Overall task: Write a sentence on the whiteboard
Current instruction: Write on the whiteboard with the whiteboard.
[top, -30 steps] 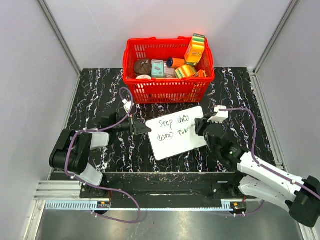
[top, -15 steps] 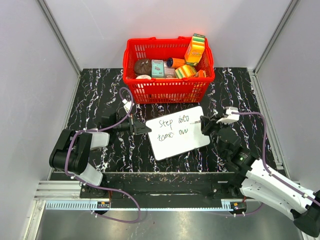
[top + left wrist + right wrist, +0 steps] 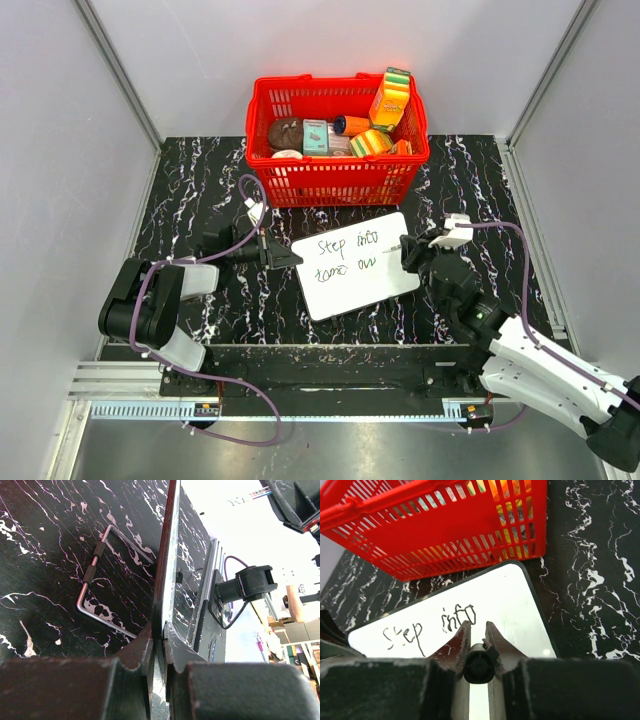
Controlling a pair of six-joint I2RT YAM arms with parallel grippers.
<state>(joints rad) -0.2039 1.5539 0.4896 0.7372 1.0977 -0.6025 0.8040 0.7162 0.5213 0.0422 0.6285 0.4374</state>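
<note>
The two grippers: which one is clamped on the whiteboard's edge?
The left gripper, pinching the left edge of the whiteboard. The right gripper instead holds a black marker by the board's right edge.

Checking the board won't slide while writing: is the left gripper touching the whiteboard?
Touching. The left wrist view shows the left gripper clamped on the edge of the whiteboard, one finger against each face.

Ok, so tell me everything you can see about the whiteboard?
The whiteboard is a thin white rectangle with rounded corners, propped up askew on the black marbled table before the red basket. Two lines of black handwriting begin "Step into". The left gripper pinches its left edge; the right gripper holds a marker by its right edge.
</note>
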